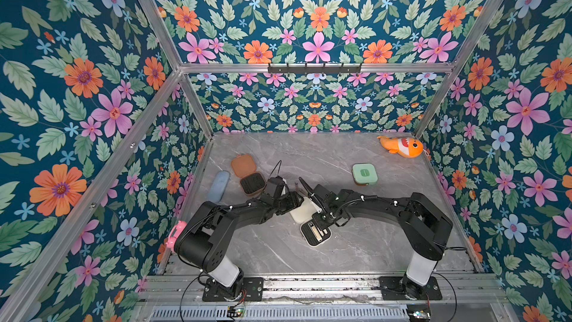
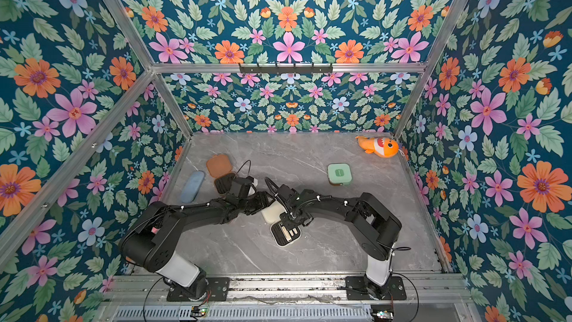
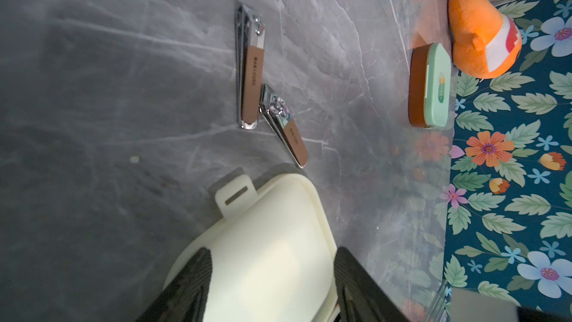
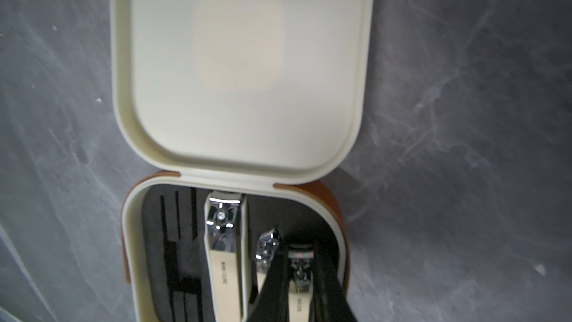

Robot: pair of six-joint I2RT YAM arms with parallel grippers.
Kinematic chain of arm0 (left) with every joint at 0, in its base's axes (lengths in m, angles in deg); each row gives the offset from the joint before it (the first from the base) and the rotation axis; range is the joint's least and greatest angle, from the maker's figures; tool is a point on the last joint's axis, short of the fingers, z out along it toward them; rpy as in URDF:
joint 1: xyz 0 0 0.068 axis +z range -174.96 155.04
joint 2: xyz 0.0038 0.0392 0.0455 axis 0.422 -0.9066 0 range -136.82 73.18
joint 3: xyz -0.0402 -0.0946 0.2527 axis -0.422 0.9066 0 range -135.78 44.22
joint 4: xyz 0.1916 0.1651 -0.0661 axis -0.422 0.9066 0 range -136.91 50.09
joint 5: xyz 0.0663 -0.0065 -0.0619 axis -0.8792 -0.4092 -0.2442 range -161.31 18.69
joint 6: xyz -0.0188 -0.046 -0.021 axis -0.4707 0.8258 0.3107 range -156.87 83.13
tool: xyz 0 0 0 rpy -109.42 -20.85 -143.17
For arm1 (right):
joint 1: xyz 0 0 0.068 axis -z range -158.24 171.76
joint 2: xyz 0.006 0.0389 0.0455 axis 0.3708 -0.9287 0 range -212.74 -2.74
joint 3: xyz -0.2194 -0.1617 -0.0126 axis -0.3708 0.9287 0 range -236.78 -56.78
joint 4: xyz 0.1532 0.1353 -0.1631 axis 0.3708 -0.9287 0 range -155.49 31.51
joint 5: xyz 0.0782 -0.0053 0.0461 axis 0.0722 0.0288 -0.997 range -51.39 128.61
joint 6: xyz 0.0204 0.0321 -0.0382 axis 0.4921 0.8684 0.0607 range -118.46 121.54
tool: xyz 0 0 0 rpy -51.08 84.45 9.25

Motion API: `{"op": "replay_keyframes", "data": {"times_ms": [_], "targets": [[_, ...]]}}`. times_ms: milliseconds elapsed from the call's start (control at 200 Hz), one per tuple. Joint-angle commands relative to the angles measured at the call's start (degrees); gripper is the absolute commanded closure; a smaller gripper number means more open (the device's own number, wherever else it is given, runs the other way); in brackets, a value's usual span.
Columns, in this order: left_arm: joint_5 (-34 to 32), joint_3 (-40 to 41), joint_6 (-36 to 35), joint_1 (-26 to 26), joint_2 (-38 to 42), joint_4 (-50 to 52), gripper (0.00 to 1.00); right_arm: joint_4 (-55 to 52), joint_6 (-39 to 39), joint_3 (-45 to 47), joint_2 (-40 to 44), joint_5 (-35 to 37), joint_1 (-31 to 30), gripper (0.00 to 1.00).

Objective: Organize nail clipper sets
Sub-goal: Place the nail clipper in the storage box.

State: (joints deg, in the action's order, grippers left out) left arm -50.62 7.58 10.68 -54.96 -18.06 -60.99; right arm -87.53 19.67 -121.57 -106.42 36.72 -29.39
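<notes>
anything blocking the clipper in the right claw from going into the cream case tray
Nothing visible does. The cream lid is swung open, held by the left claw, and the clipper in the right claw hangs over the black tray.

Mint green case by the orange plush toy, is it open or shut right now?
Shut. The mint green case has its lid down flat on its brown base, with no black tray showing.
</notes>
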Motion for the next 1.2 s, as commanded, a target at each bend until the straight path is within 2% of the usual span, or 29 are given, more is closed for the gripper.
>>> {"op": "replay_keyframes", "data": {"times_ms": [0, 135, 655, 915, 1195], "targets": [[-1.1, 0.0, -0.6, 0.1, -0.2, 3.9, 0.34, -2.3, 1.2, -0.1, -0.6, 1.5, -0.1, 0.88], [-1.0, 0.0, -0.7, 0.1, -0.1, 4.1, 0.34, -3.0, 1.9, -1.1, -0.7, 2.9, 0.0, 0.79], [-1.0, 0.0, -0.9, 0.0, 0.1, 4.2, 0.34, -6.1, 2.3, -6.0, -0.8, 5.6, 1.1, 0.70], [-0.9, -0.4, -0.9, 0.0, -0.1, 4.2, 0.34, -5.9, 2.3, -4.5, 0.6, 3.3, 1.1, 0.86], [-0.8, -0.5, -0.9, 0.1, -0.4, 4.2, 0.34, -3.8, 3.6, -1.4, 0.1, 1.8, 0.7, 0.88]]}}
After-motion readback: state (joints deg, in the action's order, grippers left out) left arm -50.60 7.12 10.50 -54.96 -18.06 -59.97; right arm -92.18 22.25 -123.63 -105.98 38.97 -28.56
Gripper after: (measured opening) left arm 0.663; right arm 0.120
